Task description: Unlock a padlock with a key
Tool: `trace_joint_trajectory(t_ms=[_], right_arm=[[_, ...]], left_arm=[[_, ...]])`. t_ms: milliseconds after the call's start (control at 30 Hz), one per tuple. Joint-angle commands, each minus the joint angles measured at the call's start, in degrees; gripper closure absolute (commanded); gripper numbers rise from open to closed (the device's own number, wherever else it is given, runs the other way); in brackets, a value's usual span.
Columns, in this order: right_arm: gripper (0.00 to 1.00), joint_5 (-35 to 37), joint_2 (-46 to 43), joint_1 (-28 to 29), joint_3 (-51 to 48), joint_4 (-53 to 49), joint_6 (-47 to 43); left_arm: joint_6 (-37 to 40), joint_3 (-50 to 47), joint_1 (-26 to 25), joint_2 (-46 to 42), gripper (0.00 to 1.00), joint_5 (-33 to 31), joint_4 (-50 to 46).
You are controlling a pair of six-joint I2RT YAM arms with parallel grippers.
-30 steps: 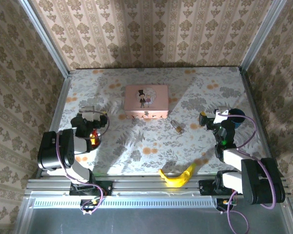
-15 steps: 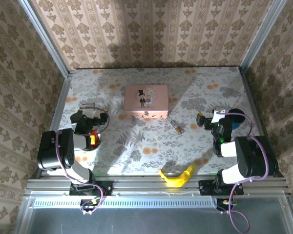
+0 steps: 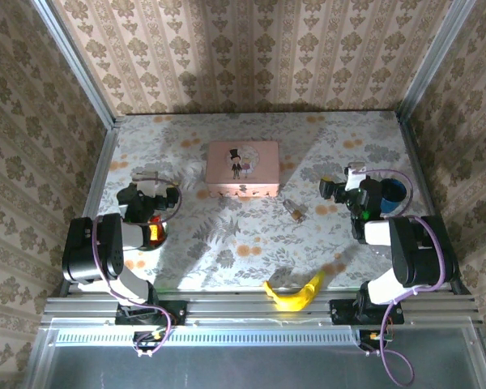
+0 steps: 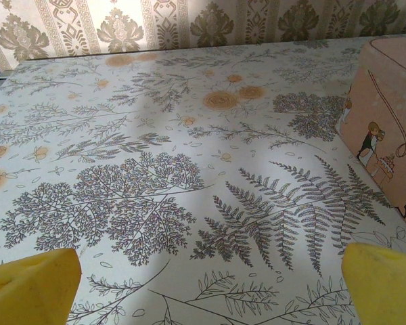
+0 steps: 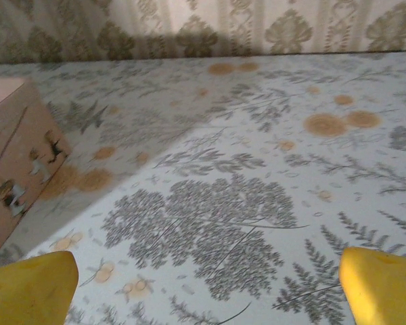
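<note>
The padlock (image 3: 294,210) is a tiny brass speck lying on the floral table, just right of the pink tin's front corner. The key is too small to tell apart from it. My left gripper (image 3: 151,195) hangs low at the table's left side, well to the left of the padlock. Its yellow fingertips (image 4: 31,287) stand wide apart with bare cloth between them, so the left gripper (image 4: 206,298) is open. My right gripper (image 3: 332,190) sits right of the padlock and points toward the back wall. The right gripper (image 5: 203,294) is open too, with nothing between its fingertips (image 5: 381,284).
A pink rectangular tin (image 3: 243,168) stands at mid-table and shows at the edge of both wrist views (image 4: 386,122) (image 5: 13,156). A banana (image 3: 294,292) lies at the near edge. A blue object (image 3: 394,193) sits behind the right arm and a red-orange one (image 3: 155,233) under the left arm.
The right gripper has moved a little left and away from the near edge, toward the padlock, and its arm has folded upright. The left gripper has hardly moved. Both stay open.
</note>
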Motion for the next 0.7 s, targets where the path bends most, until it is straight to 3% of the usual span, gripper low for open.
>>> trace_joint_trajectory(t_ms=[0, 67, 200, 667], right_arm=[[0.00, -5.3, -0.2, -0.1, -0.6, -0.7, -2.7], [0.00, -4.7, -0.1, -0.1, -0.4, -1.0, -2.4], [0.00, 9.6, 0.0, 1.0, 0.5, -2.6, 1.7], [0.00, 10.7, -0.1, 1.6, 0.8, -3.1, 1.5]], left_arm=[[1.2, 0.1, -0.4, -0.6, 0.00, 0.9, -0.1], [1.2, 0.1, -0.4, -0.6, 0.00, 0.9, -0.1], [1.2, 0.1, -0.4, -0.6, 0.00, 0.9, -0.1], [1.3, 0.1, -0.3, -0.6, 0.00, 0.9, -0.1]])
